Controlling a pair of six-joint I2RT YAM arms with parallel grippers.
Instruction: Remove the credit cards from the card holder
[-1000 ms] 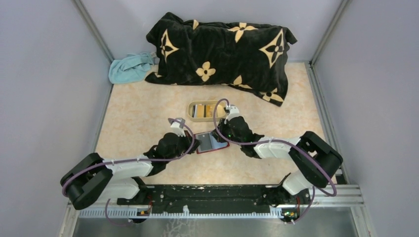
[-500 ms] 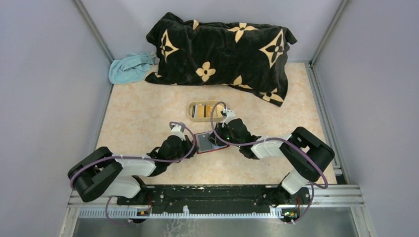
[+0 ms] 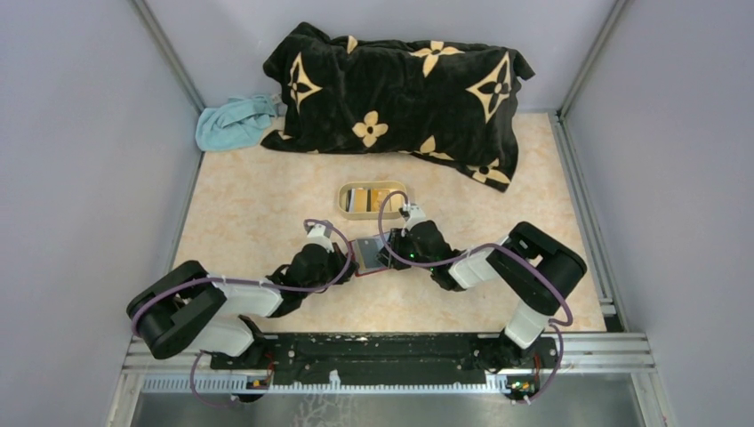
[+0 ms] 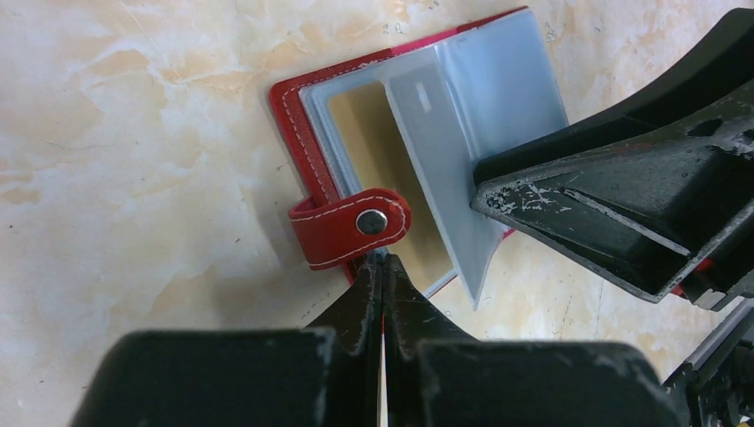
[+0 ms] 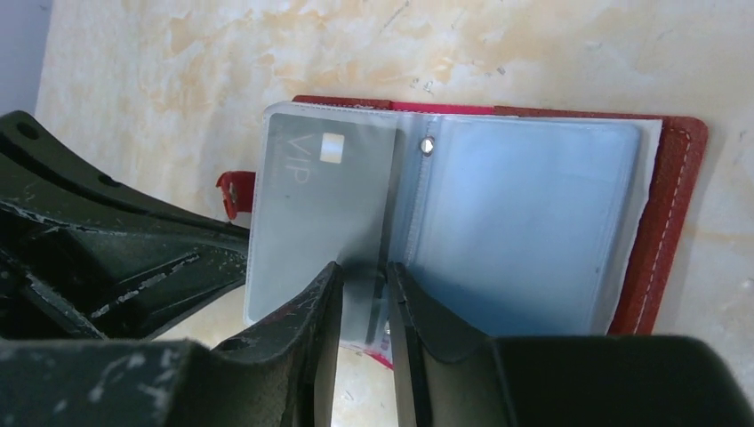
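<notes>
The dark red card holder lies open on the table, its pale blue-grey sleeves showing. One sleeve page stands lifted, and it holds a grey-white credit card marked VIP. A tan-gold card shows in the pocket beneath. My right gripper is open a little, and its tips are against the lifted page's face. My left gripper is shut, its tips pressed against the holder's edge just under the red snap tab. In the top view the two grippers meet over the holder from left and right.
A beige oval tray with several cards in it stands just behind the holder. A black blanket with gold flowers lies across the back, and a light blue cloth sits at the back left. Walls close in both sides.
My right gripper has gone from shut to slightly open and has come down over the holder. The left arm has come down a little. The holder has stayed in place.
</notes>
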